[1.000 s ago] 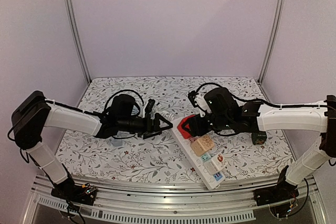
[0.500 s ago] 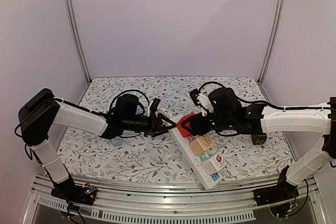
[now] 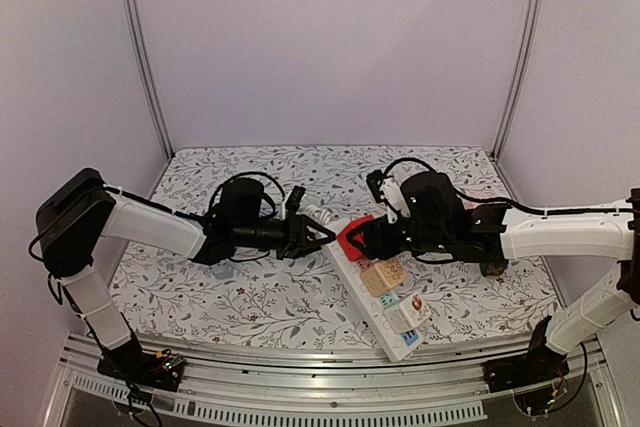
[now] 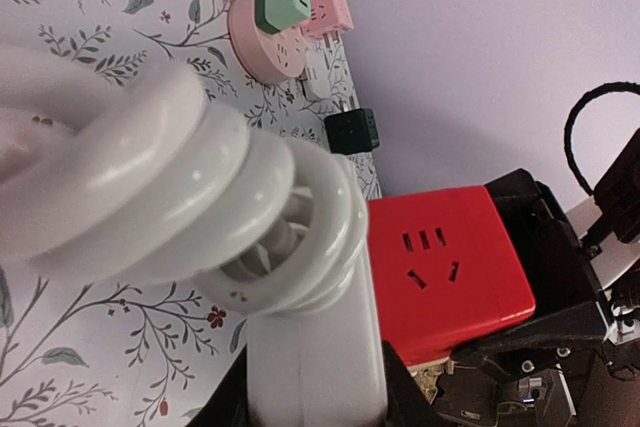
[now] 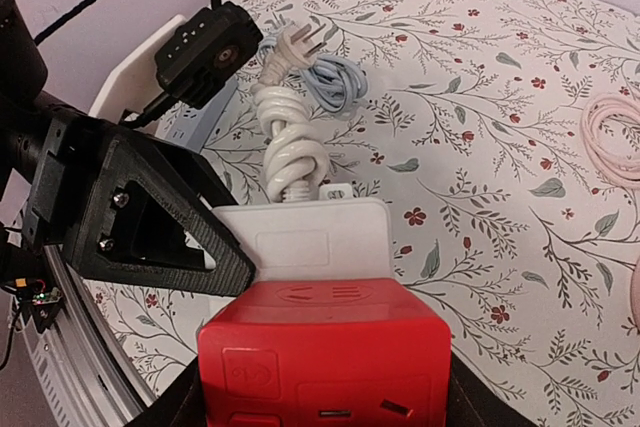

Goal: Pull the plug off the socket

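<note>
Plug (image 5: pixel 325 347), glossy red cube, clamped by right pincer (image 3: pixel 360 240) atop white socket (image 5: pixel 310 237)

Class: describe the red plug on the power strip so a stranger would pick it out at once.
Held above the flowered table, a white power strip runs slantwise toward the near edge. The red plug sits at its far end, held in the right pincer. It is the only red block; its neighbours down the strip are tan and white.
</note>
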Robot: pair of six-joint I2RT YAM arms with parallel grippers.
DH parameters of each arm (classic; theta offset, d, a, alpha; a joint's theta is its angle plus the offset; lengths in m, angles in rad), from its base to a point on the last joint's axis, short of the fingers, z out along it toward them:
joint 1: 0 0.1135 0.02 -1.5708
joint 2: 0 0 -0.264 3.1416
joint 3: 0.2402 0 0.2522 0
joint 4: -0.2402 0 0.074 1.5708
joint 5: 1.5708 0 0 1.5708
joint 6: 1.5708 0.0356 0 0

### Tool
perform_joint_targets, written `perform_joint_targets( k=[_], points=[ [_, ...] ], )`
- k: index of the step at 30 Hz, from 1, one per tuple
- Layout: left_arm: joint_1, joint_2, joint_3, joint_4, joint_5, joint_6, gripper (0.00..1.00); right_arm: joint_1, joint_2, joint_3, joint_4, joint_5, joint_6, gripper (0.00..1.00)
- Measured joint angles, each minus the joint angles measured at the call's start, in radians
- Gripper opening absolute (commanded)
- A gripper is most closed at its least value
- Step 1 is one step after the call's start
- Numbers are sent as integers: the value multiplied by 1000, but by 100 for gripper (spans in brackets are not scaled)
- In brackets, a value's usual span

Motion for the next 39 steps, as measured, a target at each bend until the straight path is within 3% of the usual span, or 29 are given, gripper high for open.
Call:
perform_joint_targets(
  k=[39],
  points=[
    [-29,-38,45,-44,-20,100,0,31,-188,-136,67,72,65,0]
  ],
)
